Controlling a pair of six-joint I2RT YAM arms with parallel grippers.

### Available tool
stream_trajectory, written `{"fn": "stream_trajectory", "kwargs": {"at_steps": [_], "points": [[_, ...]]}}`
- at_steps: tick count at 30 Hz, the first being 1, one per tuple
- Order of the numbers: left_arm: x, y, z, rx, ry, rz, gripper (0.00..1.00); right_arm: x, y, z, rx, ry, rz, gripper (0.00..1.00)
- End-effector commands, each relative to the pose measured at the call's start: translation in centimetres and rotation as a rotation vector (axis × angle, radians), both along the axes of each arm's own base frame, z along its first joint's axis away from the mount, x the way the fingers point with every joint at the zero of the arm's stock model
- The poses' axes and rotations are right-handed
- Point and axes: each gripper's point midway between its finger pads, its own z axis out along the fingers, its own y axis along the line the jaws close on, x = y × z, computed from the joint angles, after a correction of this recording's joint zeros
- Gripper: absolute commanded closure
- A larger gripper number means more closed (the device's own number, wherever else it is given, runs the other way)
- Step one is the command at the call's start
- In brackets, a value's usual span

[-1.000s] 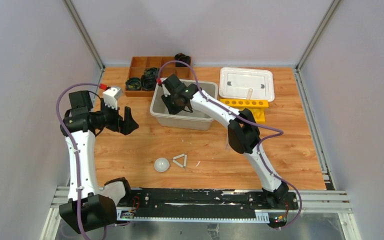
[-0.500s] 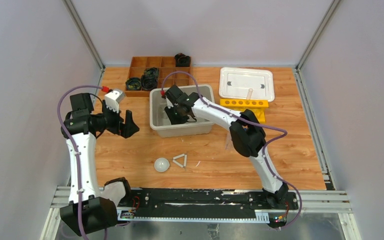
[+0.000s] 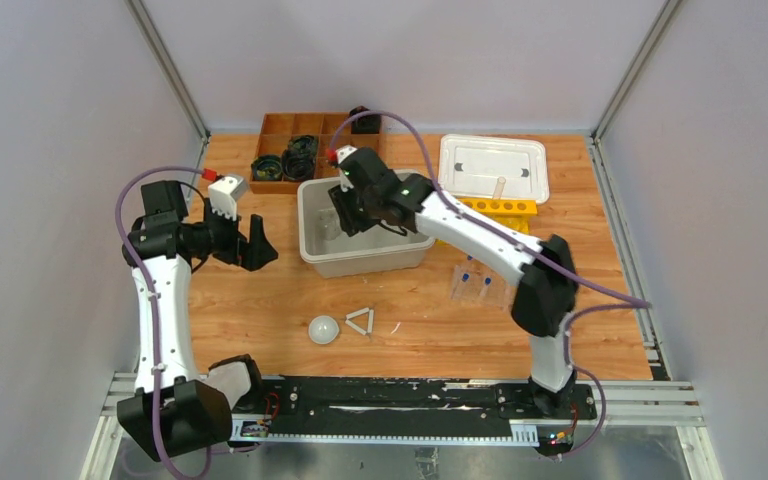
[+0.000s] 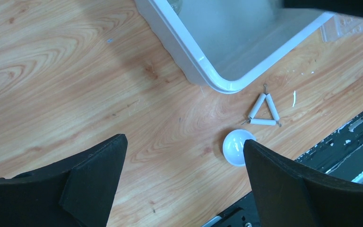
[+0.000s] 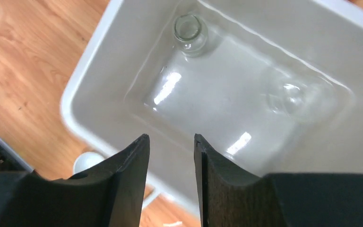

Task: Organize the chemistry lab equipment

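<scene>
Hovering over the grey bin (image 5: 92,61), the right gripper (image 5: 170,138) shows its jaws parted by a narrow gap, with nothing between them. We note two small clear beakers on the bin floor beneath it. One (image 5: 190,30) sits in the far left corner of the wrist view, mouth towards the camera. The other (image 5: 288,97) is fainter and off to the right. Neither touches the fingers (image 5: 127,179). The left gripper (image 4: 184,142) hangs over bare table (image 4: 52,71) left of the bin, jaws spread wide, empty. Ahead of it lie the white dome (image 4: 237,147) and, just beside it, the white triangle (image 4: 263,110), both near the bin's corner and clear of that gripper. From above we log the clear plastic rack (image 3: 475,285) holding thin clear blue-capped tubes (image 3: 465,265) right of the bin, with the yellow rack (image 3: 490,207) behind it.
</scene>
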Motion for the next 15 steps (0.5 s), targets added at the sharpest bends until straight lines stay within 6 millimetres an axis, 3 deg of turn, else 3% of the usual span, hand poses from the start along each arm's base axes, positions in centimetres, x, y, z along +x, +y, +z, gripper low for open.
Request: {"fn": "stream_trajectory", "kwargs": {"at_steps": [1, 4, 7, 11, 15], "points": [[0.8, 0.3, 1.0, 0.000, -0.008, 0.028, 0.00, -4.3, -1.7, 5.7, 0.073, -0.157, 0.047, 0.56], [1.0, 0.7, 1.1, 0.008, -0.001, 0.045, 0.00, -9.2, -1.3, 3.8, 0.071, -0.139, 0.150, 0.53], [1.2, 0.9, 1.2, 0.010, 0.006, 0.059, 0.00, -13.5, -0.6, 0.2, 0.037, -0.089, 0.237, 0.50], [1.2, 0.8, 1.5, -0.001, 0.004, 0.068, 0.00, -16.5, 0.4, -4.1, -0.001, -0.002, 0.293, 0.46], [0.9, 0.7, 2.0, 0.003, -0.012, 0.072, 0.00, -17.0, 1.6, -6.9, -0.015, 0.023, 0.321, 0.43]]}}
